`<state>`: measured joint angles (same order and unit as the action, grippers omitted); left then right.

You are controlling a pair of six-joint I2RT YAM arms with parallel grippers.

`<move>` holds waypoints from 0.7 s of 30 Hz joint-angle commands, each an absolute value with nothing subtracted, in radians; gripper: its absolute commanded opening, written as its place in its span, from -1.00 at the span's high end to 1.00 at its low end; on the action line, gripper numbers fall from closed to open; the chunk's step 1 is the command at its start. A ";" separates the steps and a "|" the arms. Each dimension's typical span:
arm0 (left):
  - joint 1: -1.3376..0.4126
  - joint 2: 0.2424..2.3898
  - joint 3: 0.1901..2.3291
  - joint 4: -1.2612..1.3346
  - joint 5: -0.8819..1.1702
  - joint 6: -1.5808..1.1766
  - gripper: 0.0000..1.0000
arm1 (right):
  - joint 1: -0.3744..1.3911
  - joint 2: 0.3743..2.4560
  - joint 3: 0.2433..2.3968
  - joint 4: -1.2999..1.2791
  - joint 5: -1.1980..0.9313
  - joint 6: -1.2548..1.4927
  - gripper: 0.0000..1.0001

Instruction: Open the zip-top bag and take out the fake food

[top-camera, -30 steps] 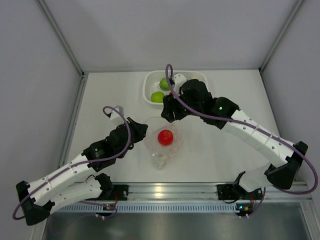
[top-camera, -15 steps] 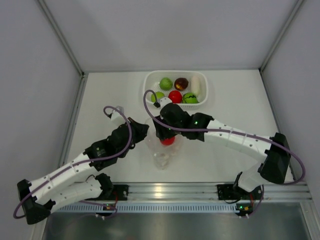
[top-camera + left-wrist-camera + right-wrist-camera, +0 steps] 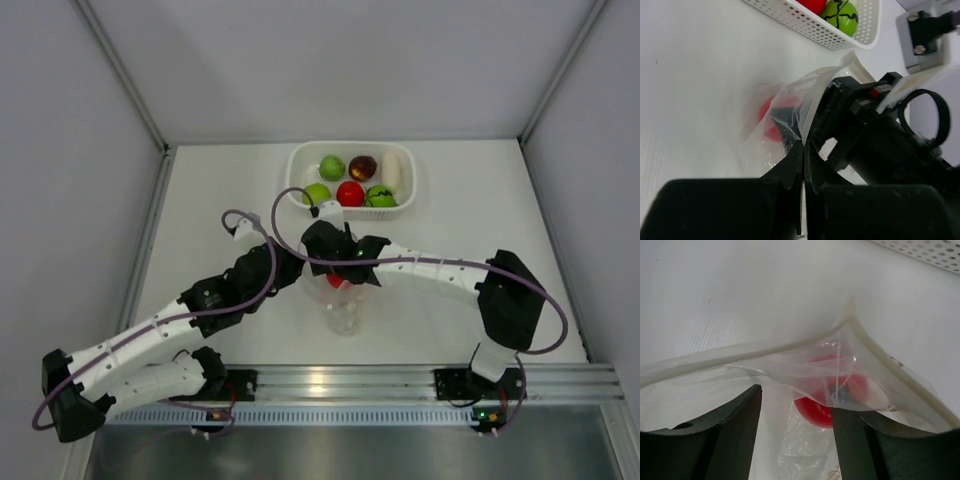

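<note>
The clear zip-top bag [image 3: 343, 314] is held up in front of the arms with its mouth open upward. One red ball [image 3: 336, 283] of fake food is inside it. My left gripper [image 3: 293, 272] is shut on the bag's left rim; the left wrist view shows the jaws pinched on the film [image 3: 803, 146], with the red ball [image 3: 771, 120] behind the plastic. My right gripper [image 3: 335, 270] is open at the bag's mouth. In the right wrist view its fingers [image 3: 737, 422] straddle the opening, and the red ball [image 3: 822, 407] lies just ahead under the rim [image 3: 790, 346].
The white perforated basket [image 3: 298, 170] stands at the back and holds green, maroon, red and striped green balls and a white elongated piece. Its wall shows in the left wrist view [image 3: 810, 27] and its corner in the right wrist view [image 3: 925, 252]. Grey walls enclose the table.
My right arm has come down to the bag's mouth, leaving more food visible in the basket. My left gripper, holding the rim, has shifted slightly right.
</note>
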<state>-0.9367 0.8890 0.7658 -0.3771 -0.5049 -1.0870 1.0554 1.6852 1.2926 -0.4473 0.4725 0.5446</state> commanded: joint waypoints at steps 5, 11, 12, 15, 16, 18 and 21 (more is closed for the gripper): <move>-0.934 0.891 0.775 -0.371 -0.469 -1.074 1.00 | 1.011 1.775 1.249 -0.302 0.554 0.523 -0.17; -0.934 0.874 0.775 -0.371 -0.483 -1.045 1.00 | 0.979 1.825 1.240 -0.304 0.543 0.488 -0.22; -0.934 0.871 0.776 -0.373 -0.489 -1.032 1.00 | 0.977 1.812 1.232 -0.292 0.525 0.483 -0.23; -0.934 0.870 0.781 -0.374 -0.503 -1.013 1.00 | 0.966 1.780 1.181 -0.240 0.505 0.450 -0.35; -0.934 0.870 0.782 -0.376 -0.506 -1.008 1.00 | 0.959 1.778 1.171 -0.239 0.491 0.440 -0.38; -0.934 0.870 0.785 -0.374 -0.514 -1.003 1.00 | 0.927 1.790 1.180 -0.271 0.443 0.431 -0.43; -0.934 0.868 0.785 -0.374 -0.520 -1.000 1.00 | 0.902 1.805 1.178 -0.299 0.430 0.410 -0.45</move>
<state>-0.9367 0.8902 0.7658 -0.3779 -0.4908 -1.0256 0.9443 1.7947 1.1721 -0.2974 0.4564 0.4412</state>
